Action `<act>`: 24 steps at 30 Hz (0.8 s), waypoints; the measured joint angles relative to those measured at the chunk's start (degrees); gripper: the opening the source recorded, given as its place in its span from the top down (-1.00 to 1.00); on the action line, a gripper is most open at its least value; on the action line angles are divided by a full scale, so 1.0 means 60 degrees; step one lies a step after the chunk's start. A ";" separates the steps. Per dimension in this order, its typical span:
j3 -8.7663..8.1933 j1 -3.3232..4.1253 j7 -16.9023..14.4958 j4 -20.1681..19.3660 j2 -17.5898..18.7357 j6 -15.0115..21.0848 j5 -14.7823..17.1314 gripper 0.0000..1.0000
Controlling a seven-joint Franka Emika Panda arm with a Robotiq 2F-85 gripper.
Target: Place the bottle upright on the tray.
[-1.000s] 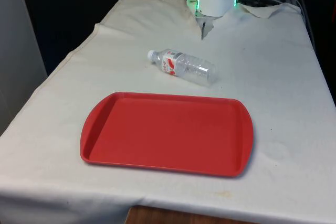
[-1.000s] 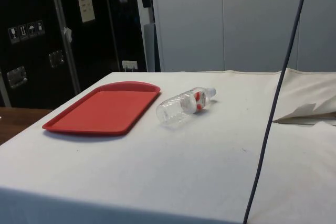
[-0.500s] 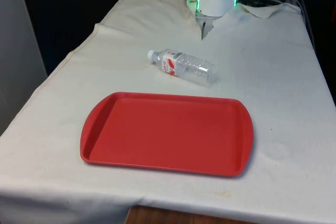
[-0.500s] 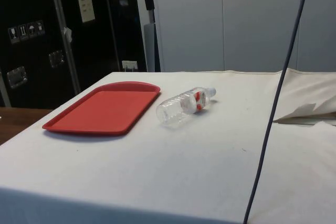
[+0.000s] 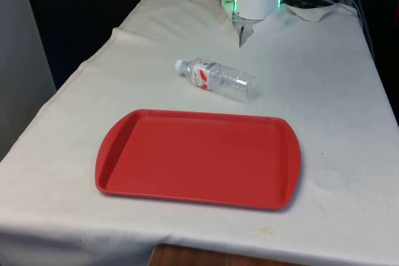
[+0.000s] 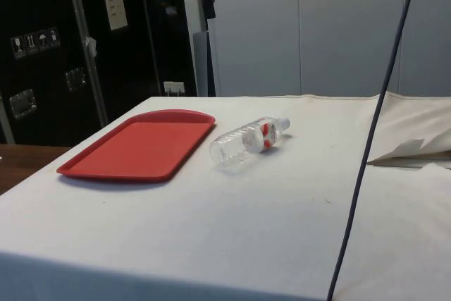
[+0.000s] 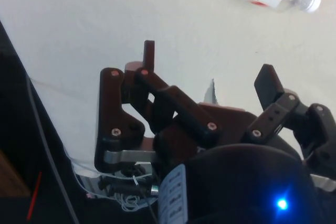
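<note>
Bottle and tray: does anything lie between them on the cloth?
No. The front view shows just bare white cloth between the lying bottle and the red tray; the side view agrees.

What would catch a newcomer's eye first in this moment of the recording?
The big red tray dominates the near part of the white cloth, bare inside. Just beyond its far edge a clear bottle with a red label lies on its side, cap toward the front view's left. The end effector hangs open above the cloth, well away from the bottle.
</note>
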 measured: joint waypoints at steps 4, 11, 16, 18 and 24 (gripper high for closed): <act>0.0000 -0.0010 0.0124 -0.0220 -0.0095 0.0153 0.0000 -1.00; 0.0000 0.0000 0.0258 -0.0535 -0.0258 0.0420 0.0000 -1.00; 0.0000 -0.0010 0.0353 -0.0821 -0.0449 0.0583 0.0000 -1.00; 0.0000 0.0000 0.0382 -0.0955 -0.0535 0.0659 0.0000 -1.00; 0.0000 -0.0010 0.0458 -0.1404 -0.0850 0.0898 0.0000 -1.00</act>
